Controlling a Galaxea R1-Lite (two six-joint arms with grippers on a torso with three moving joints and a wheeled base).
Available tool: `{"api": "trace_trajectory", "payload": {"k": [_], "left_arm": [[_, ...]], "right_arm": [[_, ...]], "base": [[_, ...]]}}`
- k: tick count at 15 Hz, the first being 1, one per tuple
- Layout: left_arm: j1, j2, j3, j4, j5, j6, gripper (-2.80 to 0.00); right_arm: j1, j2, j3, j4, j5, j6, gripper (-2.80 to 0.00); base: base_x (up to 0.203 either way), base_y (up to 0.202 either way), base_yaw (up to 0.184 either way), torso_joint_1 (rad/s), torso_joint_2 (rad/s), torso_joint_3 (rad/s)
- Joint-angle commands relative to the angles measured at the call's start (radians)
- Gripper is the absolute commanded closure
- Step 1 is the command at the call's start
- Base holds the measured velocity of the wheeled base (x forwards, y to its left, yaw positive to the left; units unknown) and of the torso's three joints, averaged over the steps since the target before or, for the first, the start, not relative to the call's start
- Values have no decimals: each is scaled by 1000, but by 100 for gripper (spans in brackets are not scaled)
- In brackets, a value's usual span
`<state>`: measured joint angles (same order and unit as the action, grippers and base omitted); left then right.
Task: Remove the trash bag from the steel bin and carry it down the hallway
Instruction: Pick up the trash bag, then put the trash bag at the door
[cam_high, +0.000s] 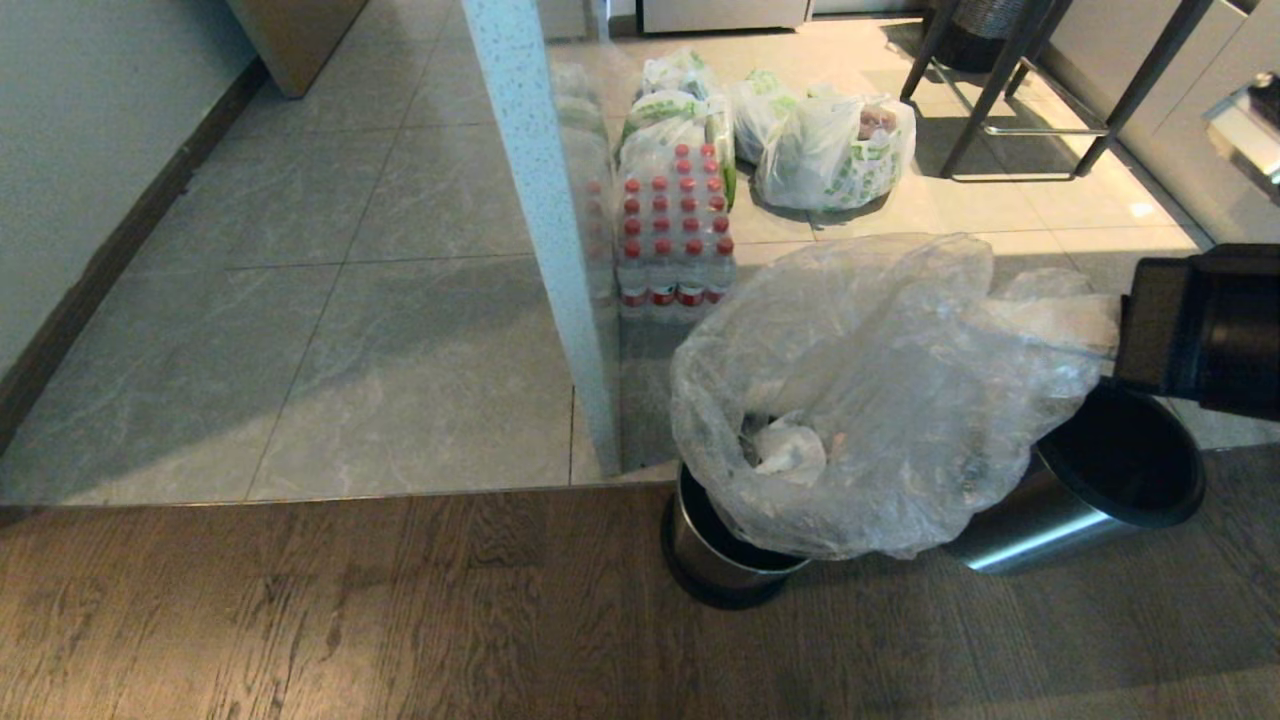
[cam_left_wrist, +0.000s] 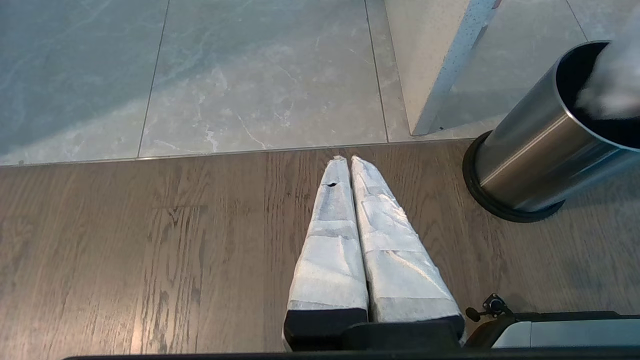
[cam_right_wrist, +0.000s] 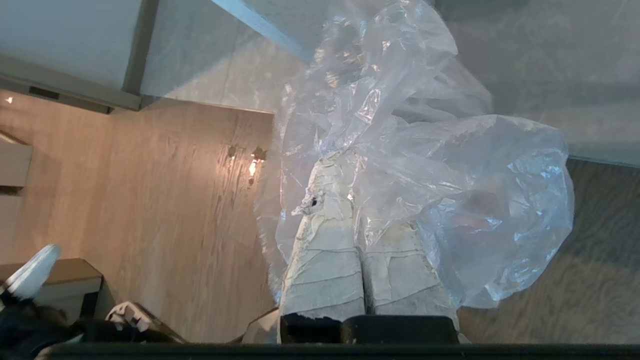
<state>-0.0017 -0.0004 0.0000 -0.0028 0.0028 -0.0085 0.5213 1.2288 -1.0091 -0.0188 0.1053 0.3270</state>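
now right claw (cam_right_wrist: 350, 165) pinches trash bag (cam_high: 880, 380) (above steel bin (cam_high: 715, 560)).

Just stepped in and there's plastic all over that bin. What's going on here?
The right gripper is shut on the trash bag, which has come mostly out of the steel bin but still hangs over its mouth, with some crumpled trash inside. The left gripper is parked, shut, over the wooden floor beside the bin. A second steel bin stands close by.
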Motion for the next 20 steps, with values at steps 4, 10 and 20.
{"api": "trace_trajectory", "payload": {"k": [4,10,20], "left_arm": [[0,0,1,0,0,-1,0],[0,0,2,0,0,-1,0],[0,0,1,0,0,-1,0]], "right_arm": [[-74,-197,-8,97,5,-56,0],[-233,-478,71,362,-2,-137,0],[-418,-939,1011,-40,-85,-400,0]], "base": [[0,0,0,0,0,0],[0,0,0,0,0,0],[0,0,0,0,0,0]]}}
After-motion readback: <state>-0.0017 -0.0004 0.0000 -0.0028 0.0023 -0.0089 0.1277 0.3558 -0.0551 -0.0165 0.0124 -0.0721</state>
